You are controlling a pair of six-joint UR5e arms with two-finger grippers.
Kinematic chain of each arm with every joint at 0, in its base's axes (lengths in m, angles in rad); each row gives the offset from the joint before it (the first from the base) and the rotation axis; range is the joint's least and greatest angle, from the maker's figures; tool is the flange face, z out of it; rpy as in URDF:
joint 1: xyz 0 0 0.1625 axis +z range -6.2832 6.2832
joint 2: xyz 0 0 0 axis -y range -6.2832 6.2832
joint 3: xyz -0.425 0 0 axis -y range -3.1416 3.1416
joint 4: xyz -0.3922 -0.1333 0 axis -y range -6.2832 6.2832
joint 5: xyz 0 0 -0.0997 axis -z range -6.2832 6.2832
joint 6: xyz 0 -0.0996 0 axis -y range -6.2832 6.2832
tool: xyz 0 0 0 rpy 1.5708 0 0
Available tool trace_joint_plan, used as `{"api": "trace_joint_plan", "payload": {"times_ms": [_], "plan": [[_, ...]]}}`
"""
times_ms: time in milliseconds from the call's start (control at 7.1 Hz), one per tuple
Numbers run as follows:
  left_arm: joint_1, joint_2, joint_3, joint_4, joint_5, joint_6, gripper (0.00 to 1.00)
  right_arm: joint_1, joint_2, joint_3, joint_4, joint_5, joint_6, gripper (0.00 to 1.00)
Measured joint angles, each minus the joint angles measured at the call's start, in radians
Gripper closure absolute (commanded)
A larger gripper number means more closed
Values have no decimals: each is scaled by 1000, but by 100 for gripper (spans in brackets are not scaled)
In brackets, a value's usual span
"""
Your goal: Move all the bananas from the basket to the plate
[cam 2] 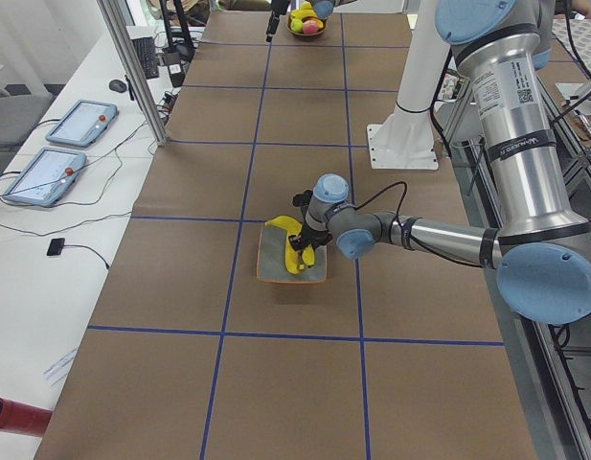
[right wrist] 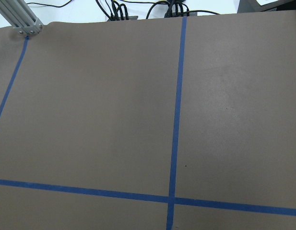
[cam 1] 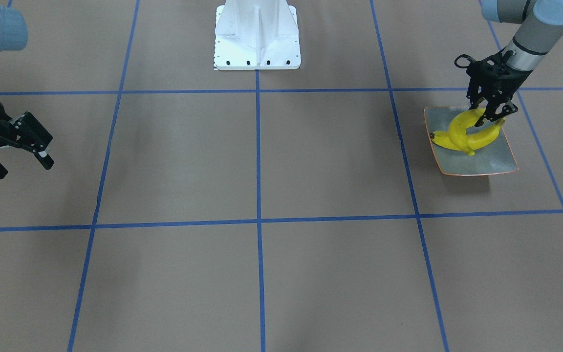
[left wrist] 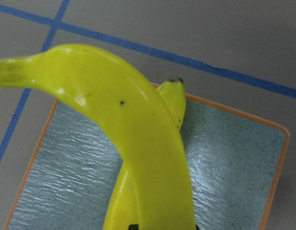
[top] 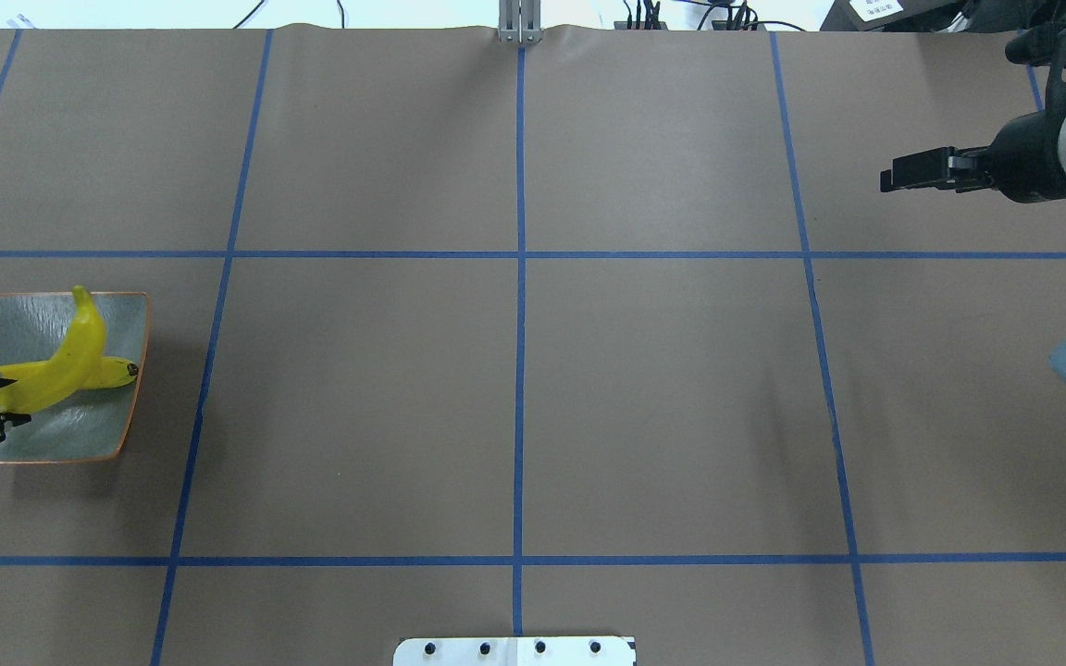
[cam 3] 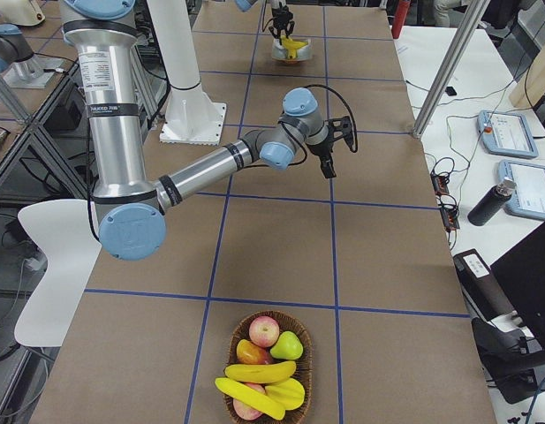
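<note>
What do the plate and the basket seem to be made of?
The plate: probably glazed ceramic; its grey-green surface is glossy and rippled, with an orange-brown rim. The basket: woven wicker, it seems, brown and matt; its rim looks braided.

Light was bright and even, falling from overhead, and shadows were soft: a faint, blurred one fringed the plate (top: 70, 430). In the left wrist view small white glints sat on the upper banana (left wrist: 143, 143), which looked slightly soft at close range. The wider views were sharp.
</note>
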State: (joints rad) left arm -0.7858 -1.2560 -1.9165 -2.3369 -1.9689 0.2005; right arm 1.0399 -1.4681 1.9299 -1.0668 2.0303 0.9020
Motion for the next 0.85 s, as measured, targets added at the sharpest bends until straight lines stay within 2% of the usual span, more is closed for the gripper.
{"api": "trace_joint_plan", "payload": {"times_ms": [564, 846], "plan": [[-20, -5, 1, -79, -12, -14, 0, 14, 1, -1, -2, 20, -7, 0], [-118, -27, -21, -104, -91, -124, 0, 56, -24, -14, -3, 73, -88, 0]]}}
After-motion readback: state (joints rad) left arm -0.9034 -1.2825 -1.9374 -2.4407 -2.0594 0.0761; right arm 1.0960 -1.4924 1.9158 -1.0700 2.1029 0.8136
